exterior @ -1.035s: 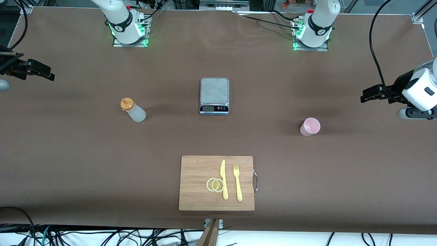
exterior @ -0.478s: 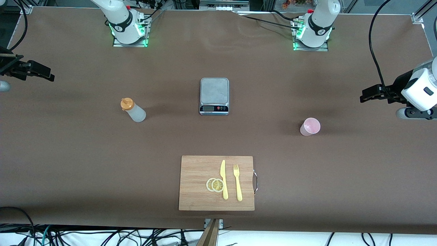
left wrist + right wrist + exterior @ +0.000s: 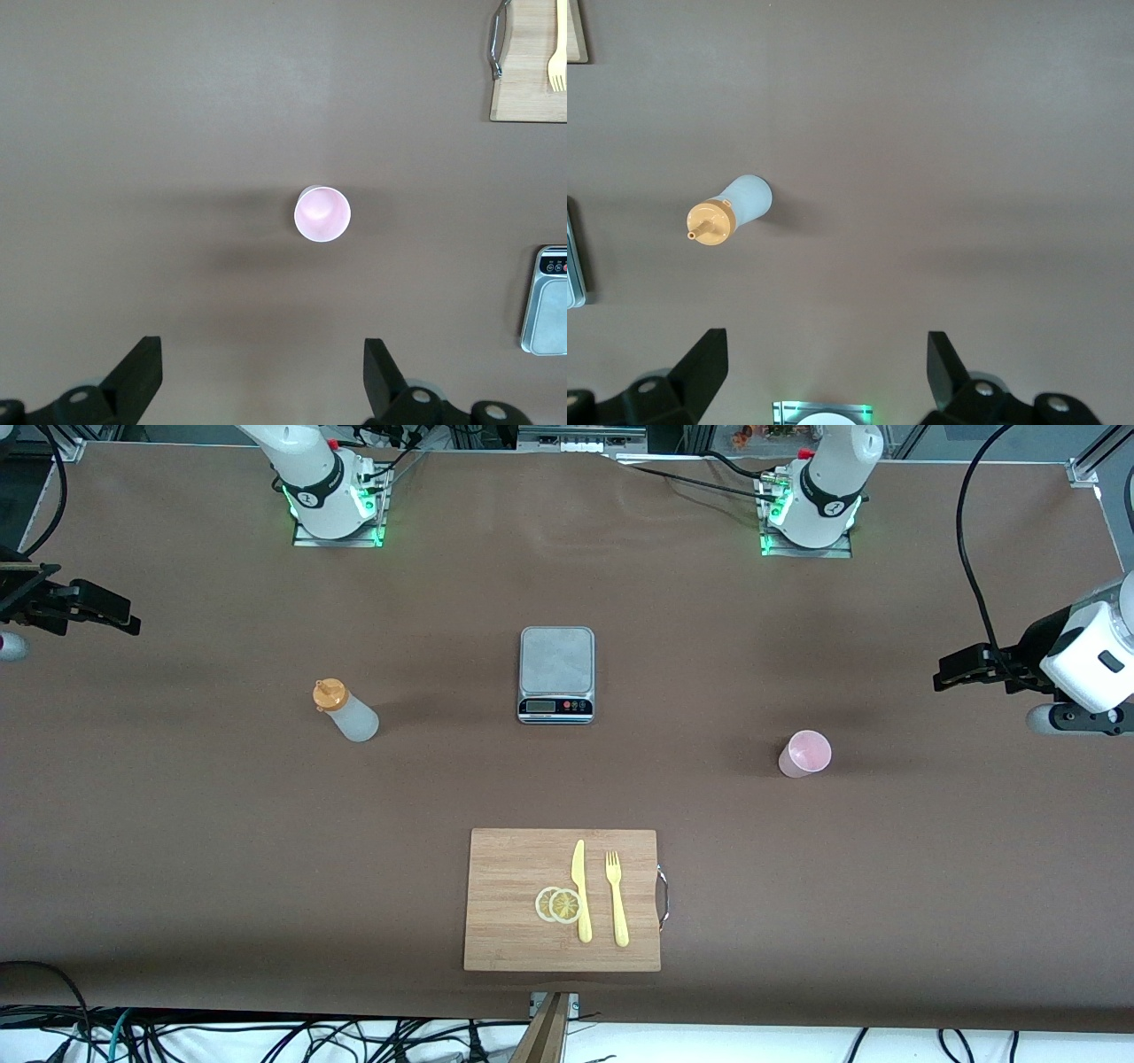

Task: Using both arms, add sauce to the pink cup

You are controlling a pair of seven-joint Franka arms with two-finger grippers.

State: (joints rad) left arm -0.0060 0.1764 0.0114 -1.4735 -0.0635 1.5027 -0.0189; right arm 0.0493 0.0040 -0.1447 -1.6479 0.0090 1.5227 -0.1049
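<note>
- The silver kitchen scale (image 3: 555, 674) with its small display is seen at the middle of the brown surface (image 3: 177, 824) and is taken as the landmark here.
- The small translucent whitish squeeze bottle of sauce with an orange nozzle cap (image 3: 345, 709) is stood upright on the surface, well apart from the scale toward the right arm's end; it is also seen from above in the right wrist view (image 3: 729, 211).
- The small pale pink plastic cup (image 3: 804, 754) is stood upright, well apart from the scale toward the left arm's end and slightly nearer the front camera; its round rim is seen in the left wrist view (image 3: 322, 213).
- The left end effector (image 3: 952, 670) is held up over the surface's left-arm end, fingers spread wide, nothing gripped.
- The right end effector (image 3: 111, 611) is held up over the surface's right-arm end, fingers likewise spread and empty.
- A rectangular bamboo cutting board (image 3: 509, 868) is laid nearer the front camera than the scale; two lemon slices (image 3: 558, 904), a yellow plastic knife (image 3: 580, 890) and a yellow plastic fork (image 3: 617, 898) are laid on it.
</note>
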